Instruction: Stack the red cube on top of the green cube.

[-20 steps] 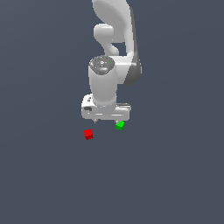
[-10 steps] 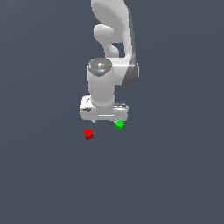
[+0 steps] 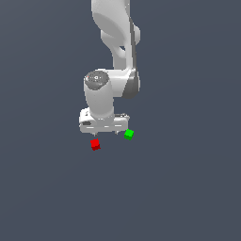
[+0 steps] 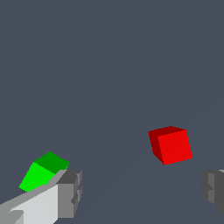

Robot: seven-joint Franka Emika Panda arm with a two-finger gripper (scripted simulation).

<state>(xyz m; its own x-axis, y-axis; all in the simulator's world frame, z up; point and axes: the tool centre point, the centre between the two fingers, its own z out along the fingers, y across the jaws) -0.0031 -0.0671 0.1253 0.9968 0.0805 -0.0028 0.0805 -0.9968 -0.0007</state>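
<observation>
The red cube (image 3: 95, 144) lies on the grey floor, just below the gripper hand in the exterior view. The green cube (image 3: 129, 134) lies a short way to the exterior view's right of it. My gripper (image 3: 104, 132) hangs above and between the two cubes, and its fingertips are mostly hidden by the hand there. In the wrist view the gripper (image 4: 142, 192) is open and empty. The red cube (image 4: 171, 145) shows ahead of the gap between the fingers, nearer one finger (image 4: 213, 188). The green cube (image 4: 42, 171) is partly behind the other finger (image 4: 65, 192).
The grey floor (image 3: 188, 188) is plain all around the cubes. The white arm (image 3: 115, 56) rises above the hand. Nothing else stands in view.
The arm and hand have shifted slightly to the exterior view's left, toward the red cube. The cubes have not moved.
</observation>
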